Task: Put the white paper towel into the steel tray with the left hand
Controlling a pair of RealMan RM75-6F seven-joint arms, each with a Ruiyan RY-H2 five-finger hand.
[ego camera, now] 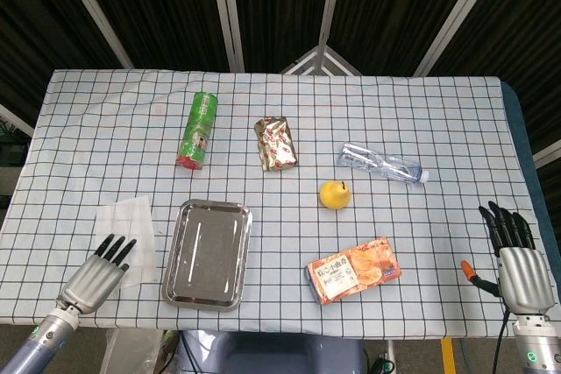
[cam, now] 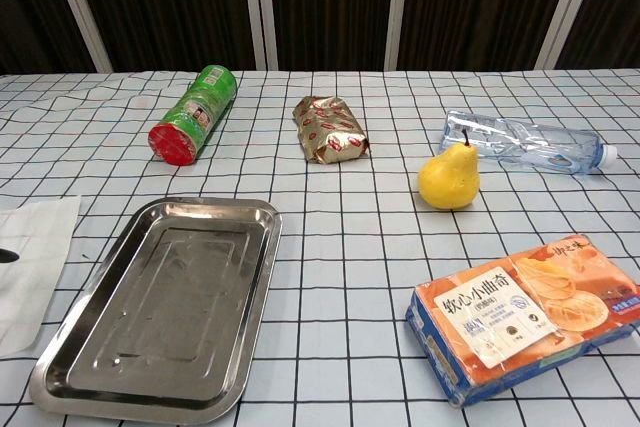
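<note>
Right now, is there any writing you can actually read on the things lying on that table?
"软心小曲奇": large dark characters on the orange cookie box.
Small print on that box's white label: too small to read.
Green can, gold snack pouch: printing blurred, unreadable.
Water bottle: no readable label.

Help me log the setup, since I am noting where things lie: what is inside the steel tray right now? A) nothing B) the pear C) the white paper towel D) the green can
A: the steel tray shows only bare metal, while the white paper towel lies on the table beside it under the left hand.
</note>
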